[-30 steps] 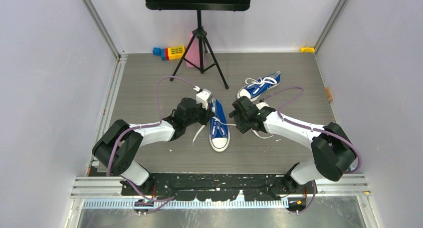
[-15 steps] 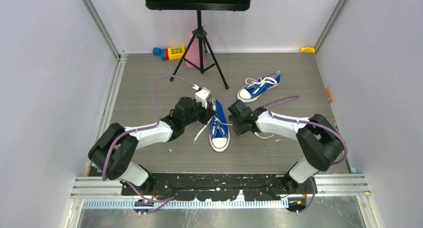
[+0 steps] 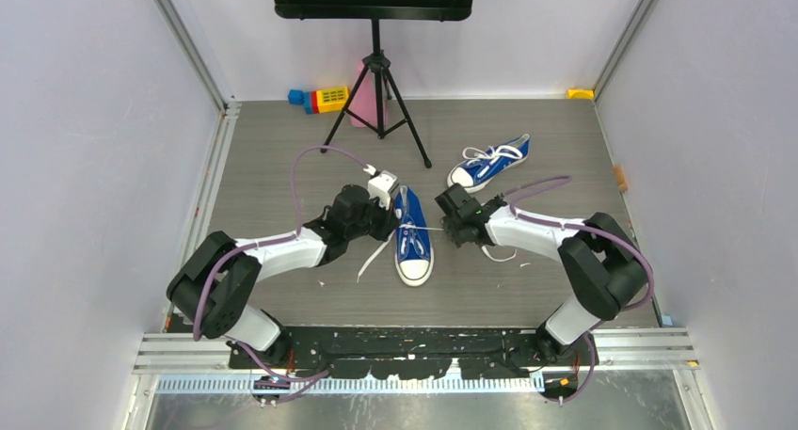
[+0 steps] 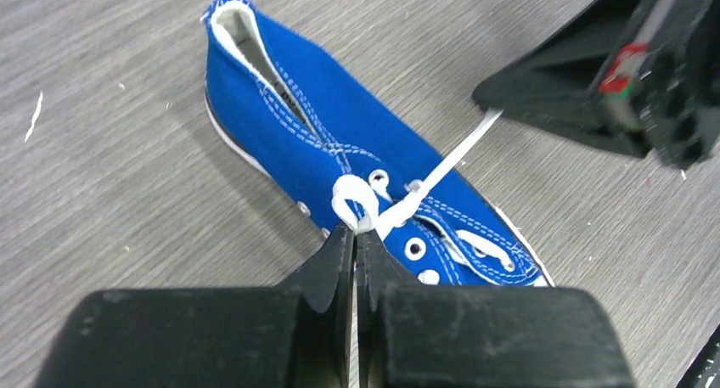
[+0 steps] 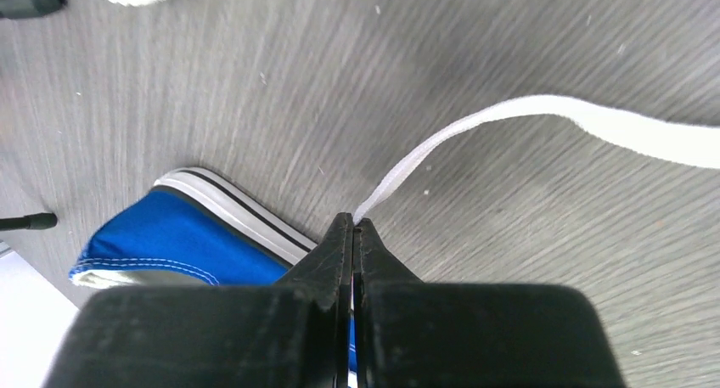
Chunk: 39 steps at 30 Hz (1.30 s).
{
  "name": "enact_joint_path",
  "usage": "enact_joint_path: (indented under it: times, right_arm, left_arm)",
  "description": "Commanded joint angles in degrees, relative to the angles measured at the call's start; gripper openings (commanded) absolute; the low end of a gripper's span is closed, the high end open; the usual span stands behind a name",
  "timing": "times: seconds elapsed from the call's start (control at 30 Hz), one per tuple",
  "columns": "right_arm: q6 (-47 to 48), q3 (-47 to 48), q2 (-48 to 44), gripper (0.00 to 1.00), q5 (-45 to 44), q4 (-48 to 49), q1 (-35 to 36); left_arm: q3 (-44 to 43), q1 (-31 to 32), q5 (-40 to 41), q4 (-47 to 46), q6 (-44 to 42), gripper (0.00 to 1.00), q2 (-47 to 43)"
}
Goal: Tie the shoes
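Fingers of my left gripper (image 4: pixel 355 235) are squeezed right together, pinching a small loop of the flat white shoelace (image 4: pixel 357 203) up at the top eyelets of the nearer blue canvas low-top sneaker (image 3: pixel 412 240). A loose bit of the same lace lies on the grey wood-grain tabletop (image 3: pixel 273 167), just left of that sneaker. The sneaker itself sits about mid-table between my two wrists, with its white rubber toe cap towards my bases and its heel towards the far wall. The black tripod music stand (image 3: pixel 376 82) is well behind it.

From the loop, one strand goes straight across to my right gripper (image 5: pixel 354 227), which hangs just beside the sneaker's right side. Those jaws are clamped too, nipping the lace at the very tips. In the right wrist view, the tail of it curls away over the table on the far side of the pinch.

Further right and further back, the second blue canvas sneaker (image 3: pixel 487 164) lies at an angle, its toe close beside my right gripper, with nothing touching it. Its white laces lie in loose loops over the top of the shoe.
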<state>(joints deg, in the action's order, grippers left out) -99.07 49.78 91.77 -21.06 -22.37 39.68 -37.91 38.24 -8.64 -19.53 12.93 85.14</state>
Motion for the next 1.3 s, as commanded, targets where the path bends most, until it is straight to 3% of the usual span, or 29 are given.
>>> enact_joint_path:
  times: [0.0, 0.27, 0.43, 0.63, 0.8, 1.27]
  right_arm:
    - [7.08, -1.65, -4.42, 0.00, -5.48, -1.53, -2.63]
    - [26.27, -2.71, -5.68, 0.00, 1.50, 8.73, -4.41]
    - [35.58, -3.64, -5.61, 0.00, 8.96, 13.69, -8.03]
    - [39.76, -6.14, -6.25, 0.00, 15.67, 17.08, -12.56]
    - [44.44, -6.81, -7.26, 0.00, 19.19, 19.78, -12.52]
    - [52.37, -3.60, -6.55, 0.00, 29.41, 25.57, -12.52]
  left_arm:
    - [-3.54, -0.16, 3.63, 5.88, 0.52, 0.00, 1.19]
    - [-3.63, -0.16, 4.80, 6.73, -1.22, 0.00, 1.94]
    - [-2.35, -0.14, 10.16, 7.67, -2.69, 0.00, -0.99]
    - [-1.99, -0.14, 15.78, 9.77, -3.21, 0.00, -2.93]
    - [-1.67, 0.17, 10.94, 7.62, -4.10, 0.00, -3.37]
    - [0.68, 1.34, 9.01, 1.59, -10.31, 0.00, -4.16]
